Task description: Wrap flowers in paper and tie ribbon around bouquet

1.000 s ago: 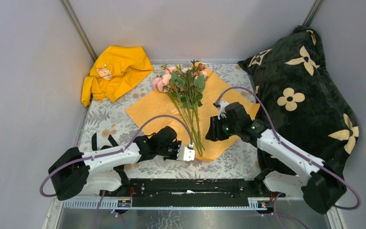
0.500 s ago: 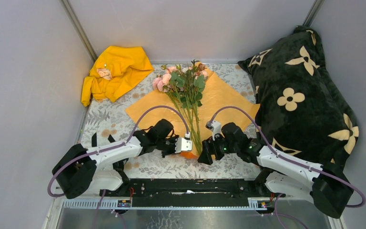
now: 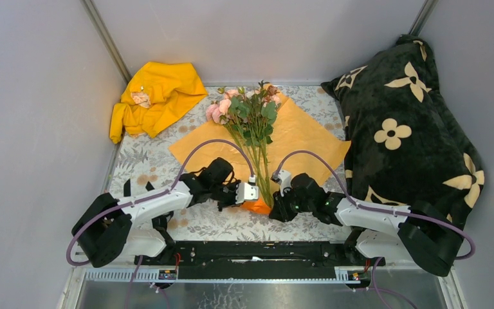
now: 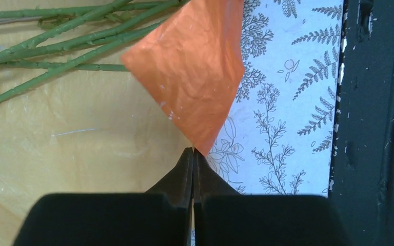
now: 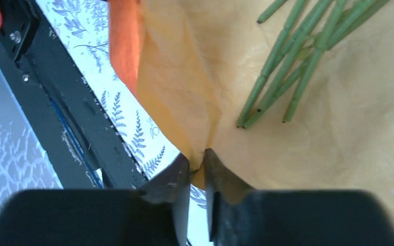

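Orange paper point(image 3: 299, 132) lies spread mid-table seen from above, with the flowers point(image 3: 247, 116) on it, pink heads toward 12 o'clock and stems running to 6. At the sheet's 6 o'clock corner the left gripper point(image 3: 255, 199) and right gripper point(image 3: 274, 211) come in from 9 and 3 o'clock. A yellow cloth point(image 3: 154, 96) sits at 10 o'clock and a black pillow point(image 3: 405, 129) at 3. From the left wrist, the fingers point(image 4: 184, 174) are pressed together on the tip of a folded-over, brighter orange flap, with green stems crossing at 11 o'clock. From the right wrist, the jaws stand nearly together, pinching a fold of the paper's edge. Cut stem ends lie at 1 o'clock and the fern-print tablecloth point(image 5: 128, 133) shows at 9.
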`<state>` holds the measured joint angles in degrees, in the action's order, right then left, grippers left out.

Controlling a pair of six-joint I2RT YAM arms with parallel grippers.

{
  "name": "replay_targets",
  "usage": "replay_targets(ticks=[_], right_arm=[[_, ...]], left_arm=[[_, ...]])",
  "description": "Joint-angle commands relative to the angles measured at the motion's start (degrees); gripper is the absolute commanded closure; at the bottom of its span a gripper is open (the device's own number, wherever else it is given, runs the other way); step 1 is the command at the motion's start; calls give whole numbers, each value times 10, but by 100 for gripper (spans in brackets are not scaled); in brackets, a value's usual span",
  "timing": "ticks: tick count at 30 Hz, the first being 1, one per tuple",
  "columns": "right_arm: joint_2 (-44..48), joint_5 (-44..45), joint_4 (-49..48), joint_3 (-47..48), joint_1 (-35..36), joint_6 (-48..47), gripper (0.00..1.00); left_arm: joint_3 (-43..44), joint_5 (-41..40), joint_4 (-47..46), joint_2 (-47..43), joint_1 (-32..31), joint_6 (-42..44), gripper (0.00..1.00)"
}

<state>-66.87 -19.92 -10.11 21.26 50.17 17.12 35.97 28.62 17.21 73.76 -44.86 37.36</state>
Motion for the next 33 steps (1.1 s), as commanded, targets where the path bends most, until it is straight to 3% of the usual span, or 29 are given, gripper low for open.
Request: replay_targets(ticks=[1, 2, 4, 7, 9, 21, 24, 28, 31, 33], right_arm=[[-14, 33, -40, 13, 5, -3, 89], [-14, 33, -36, 17, 5, -4, 95], [-17, 31, -26, 28, 5, -8, 99], [-31, 32, 6, 52, 5, -16, 100], [-41, 35, 27, 68, 5, -21, 100], [-70, 43, 75, 119, 5, -34, 100], [-75, 43, 75, 123, 5, -33, 100], [-84, 39, 79, 133, 5, -33, 100], [-87, 39, 88, 138, 5, -36, 100], [-83, 44, 97, 141, 5, -36, 99]], left_arm=[[31, 13, 34, 5, 18, 3, 100], [40, 12, 52, 6, 22, 8, 98], [67, 16, 101, 8, 31, 21, 65], [110, 47, 189, 4, 37, 59, 36], [121, 76, 228, 0, 37, 82, 23], [109, 116, 215, -17, 36, 101, 9], [80, 78, 103, -26, 36, 10, 10], [73, 92, 63, 26, 33, -32, 28], [88, 84, 61, 48, 33, -44, 56], [93, 73, 52, 48, 35, -53, 88]])
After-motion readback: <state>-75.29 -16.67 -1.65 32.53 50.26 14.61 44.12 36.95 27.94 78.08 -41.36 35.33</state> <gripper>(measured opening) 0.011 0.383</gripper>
